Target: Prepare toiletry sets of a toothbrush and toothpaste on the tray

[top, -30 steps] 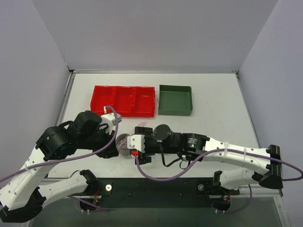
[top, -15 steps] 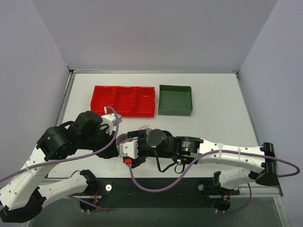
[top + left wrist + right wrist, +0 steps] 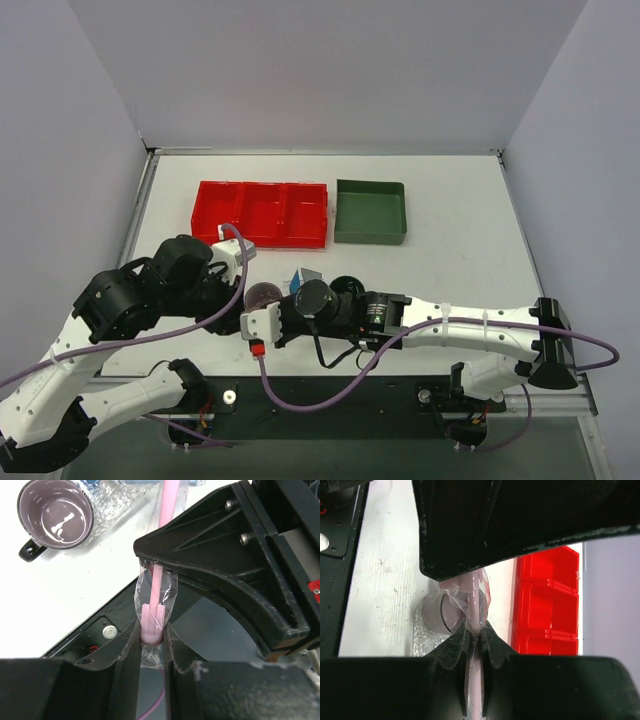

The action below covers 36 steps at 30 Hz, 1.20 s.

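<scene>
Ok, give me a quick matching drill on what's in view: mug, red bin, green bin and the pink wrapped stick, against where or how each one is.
Things: 1 mug; 2 red bin; 3 green bin; 4 pink wrapped stick.
States: A pinched in jaws from both arms; B far side, right of its neighbour; C upright, mouth up; D far side, three compartments.
Pairs: 1-C, 2-D, 3-B, 4-A.
</scene>
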{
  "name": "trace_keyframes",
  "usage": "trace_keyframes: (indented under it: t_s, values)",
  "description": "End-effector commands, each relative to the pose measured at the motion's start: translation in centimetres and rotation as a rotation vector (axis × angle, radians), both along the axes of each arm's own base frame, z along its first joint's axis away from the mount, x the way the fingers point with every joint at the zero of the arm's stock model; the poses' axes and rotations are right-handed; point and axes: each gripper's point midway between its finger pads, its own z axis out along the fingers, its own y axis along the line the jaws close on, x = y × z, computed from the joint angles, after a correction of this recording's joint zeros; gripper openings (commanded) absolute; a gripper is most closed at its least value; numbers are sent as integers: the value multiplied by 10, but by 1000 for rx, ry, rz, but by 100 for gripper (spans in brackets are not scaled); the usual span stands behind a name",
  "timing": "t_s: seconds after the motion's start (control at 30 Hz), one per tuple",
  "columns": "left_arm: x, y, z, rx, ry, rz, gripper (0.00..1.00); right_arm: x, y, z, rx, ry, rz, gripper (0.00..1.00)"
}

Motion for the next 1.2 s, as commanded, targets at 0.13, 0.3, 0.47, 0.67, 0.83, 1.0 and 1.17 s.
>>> trace_keyframes:
  t_s: [0.13,0.3,0.47,0.67,0.83,1.0,1.17]
  values:
    - [-15,24,6,42,-17,0,59,15,6,28,125,-48,-79,0]
    - [-4,22,19,-37,-122,31,80,15,-1,40,186,-36,-107,0]
    - [1,19,35,-128,-219,34,84,18,-9,44,201,-16,-141,0]
    - [13,17,50,-206,-322,78,84,18,-12,45,220,22,-156,0]
    - [26,10,62,-316,-403,136,84,14,-12,46,240,54,-150,0]
    - [36,3,65,-365,-430,171,84,11,-11,48,264,77,-140,0]
    - [43,-6,61,-372,-420,180,82,7,-10,46,270,94,-127,0]
